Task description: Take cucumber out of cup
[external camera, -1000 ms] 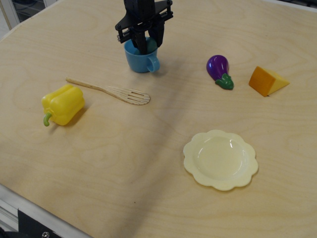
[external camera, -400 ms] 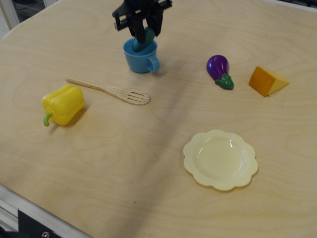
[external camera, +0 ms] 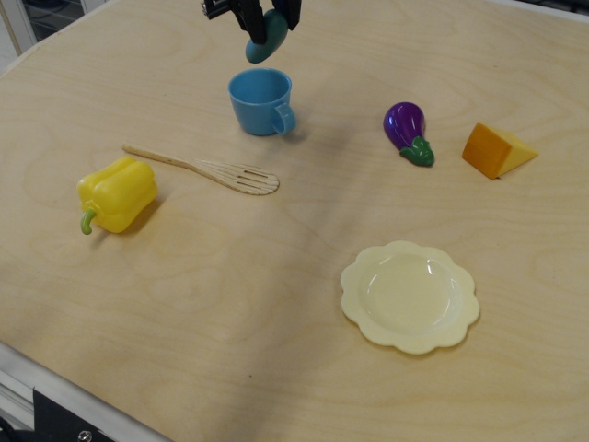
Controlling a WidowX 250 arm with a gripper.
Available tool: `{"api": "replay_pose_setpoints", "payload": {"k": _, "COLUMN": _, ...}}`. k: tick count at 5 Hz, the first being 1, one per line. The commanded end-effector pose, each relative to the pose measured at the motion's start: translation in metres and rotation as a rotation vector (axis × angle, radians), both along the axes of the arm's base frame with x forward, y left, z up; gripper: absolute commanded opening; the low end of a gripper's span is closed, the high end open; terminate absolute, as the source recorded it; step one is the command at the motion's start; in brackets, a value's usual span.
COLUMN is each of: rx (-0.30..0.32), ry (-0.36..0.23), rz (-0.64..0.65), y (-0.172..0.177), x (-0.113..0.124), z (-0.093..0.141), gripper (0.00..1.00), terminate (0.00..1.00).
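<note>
The cup (external camera: 260, 101) is a light-blue mug with its handle toward the front right, upright on the wooden table at the back centre. The cucumber (external camera: 266, 39) is dark teal-green and hangs tilted in the air just above the cup, clear of its rim. My black gripper (external camera: 262, 18) is at the top edge of the view, shut on the cucumber's upper end; most of the gripper is cut off by the frame.
A wooden slotted spatula (external camera: 204, 168) lies left of centre. A yellow pepper (external camera: 116, 193) sits at the left. A purple eggplant (external camera: 407, 131) and an orange cheese wedge (external camera: 496, 150) are at the right. A pale yellow plate (external camera: 409, 296) lies front right.
My gripper has risen from inside the cup, lifting the cucumber up and out until it hangs above the rim. The cup stayed in place.
</note>
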State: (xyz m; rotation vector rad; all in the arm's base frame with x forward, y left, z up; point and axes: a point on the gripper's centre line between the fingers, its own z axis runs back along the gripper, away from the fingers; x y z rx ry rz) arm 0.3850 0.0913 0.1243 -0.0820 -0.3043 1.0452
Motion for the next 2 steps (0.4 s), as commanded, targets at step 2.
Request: {"api": "replay_pose_setpoints", "payload": {"k": 2, "rx": 0.059, "ry": -0.018, "rz": -0.216, "y": -0.039, "x": -0.064, "z": 0.026, "gripper": 0.00, "terminate": 0.00}}
